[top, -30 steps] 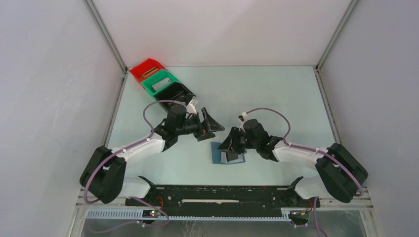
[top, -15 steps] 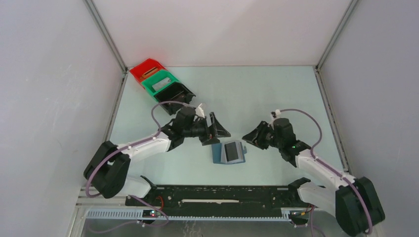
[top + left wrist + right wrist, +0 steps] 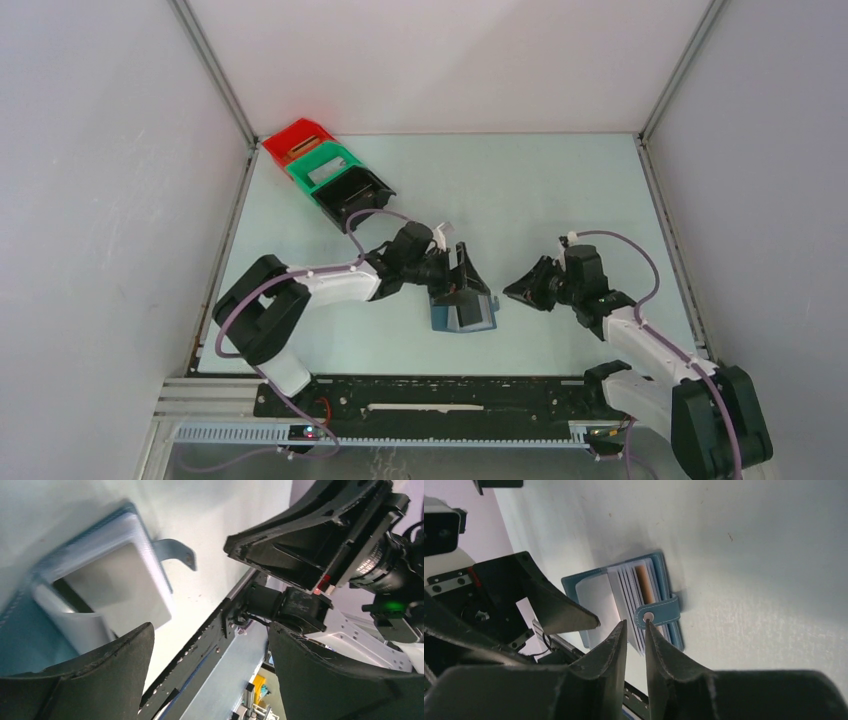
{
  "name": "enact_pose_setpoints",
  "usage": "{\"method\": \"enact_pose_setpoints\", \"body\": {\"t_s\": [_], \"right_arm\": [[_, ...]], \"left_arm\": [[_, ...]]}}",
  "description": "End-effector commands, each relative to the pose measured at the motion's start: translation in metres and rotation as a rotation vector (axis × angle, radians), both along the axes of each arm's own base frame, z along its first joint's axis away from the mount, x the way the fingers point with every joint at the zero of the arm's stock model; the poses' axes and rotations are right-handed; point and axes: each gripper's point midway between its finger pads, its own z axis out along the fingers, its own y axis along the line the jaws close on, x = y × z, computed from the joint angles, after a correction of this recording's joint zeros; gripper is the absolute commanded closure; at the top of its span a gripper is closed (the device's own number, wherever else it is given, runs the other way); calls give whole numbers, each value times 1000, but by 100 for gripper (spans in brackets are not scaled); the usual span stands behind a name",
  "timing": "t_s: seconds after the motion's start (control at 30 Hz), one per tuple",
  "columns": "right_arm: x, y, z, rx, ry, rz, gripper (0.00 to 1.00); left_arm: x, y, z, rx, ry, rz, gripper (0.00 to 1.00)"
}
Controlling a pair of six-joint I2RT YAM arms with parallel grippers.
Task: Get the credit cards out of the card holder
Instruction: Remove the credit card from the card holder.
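Note:
The blue card holder [image 3: 441, 316] lies open on the table near the front middle. Its pale grey inner sleeves face up, and its strap with the stud [image 3: 658, 614] sticks out on the right. A silvery grey card face [image 3: 120, 580] shows inside a sleeve; I cannot make out the dark card. My left gripper [image 3: 468, 287] hangs just over the holder's far edge, jaws wide apart and empty [image 3: 210, 630]. My right gripper [image 3: 516, 290] is a little to the right of the holder, with its tips [image 3: 636, 622] nearly together near the strap and nothing between them.
Red [image 3: 297, 135], green [image 3: 322, 165] and black [image 3: 352, 190] bins stand in a row at the back left. The black base rail [image 3: 450, 392] runs along the near edge. Grey walls close in the table on three sides.
The right gripper has moved off the holder and pulled back to the right. The left arm has swung right and down over the holder, which now lies open.

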Motion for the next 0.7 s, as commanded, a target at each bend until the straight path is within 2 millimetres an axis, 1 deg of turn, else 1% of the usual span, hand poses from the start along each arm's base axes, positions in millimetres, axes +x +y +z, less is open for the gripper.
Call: {"method": "enact_pose_setpoints", "body": {"t_s": [0.0, 0.1, 0.17, 0.33, 0.53, 0.67], "right_arm": [[2, 21, 13, 28, -44, 95, 73], [-4, 38, 11, 21, -33, 173, 76], [-2, 50, 11, 33, -43, 213, 79], [-4, 67, 7, 39, -30, 256, 81], [-1, 74, 3, 36, -17, 264, 82], [3, 72, -7, 12, 1, 247, 82]], "left_arm": [[10, 12, -15, 22, 3, 52, 12], [9, 22, -31, 62, 38, 76, 14], [11, 28, -38, 85, 42, 107, 15], [18, 40, -53, 108, 61, 178, 22], [22, 35, -60, 85, 82, 188, 32], [22, 36, -68, 76, 104, 194, 42]]}}
